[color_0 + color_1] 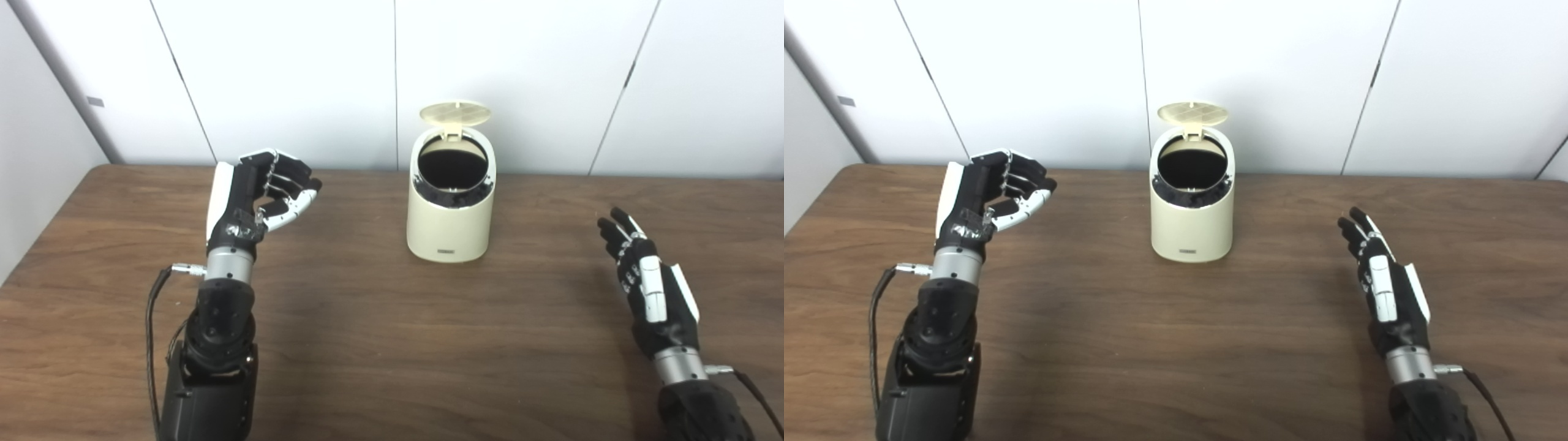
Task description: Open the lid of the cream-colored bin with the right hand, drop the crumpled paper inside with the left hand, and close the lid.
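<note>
- Cream-colored bin: smooth rigid plastic, probably light; near desk back edge, centre.
- Lid: raised on rear hinge, dark mouth exposed; best pressed down from top.
- Left robot hand: fingers curled, no paper visible inside.
- Right robot hand: spread open, empty, toward right edge.
- Crumpled paper: not visible anywhere.

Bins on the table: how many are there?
1. The cream-colored bin stands at the middle far side of the table, lid up, between the two hands. No others show.
</note>
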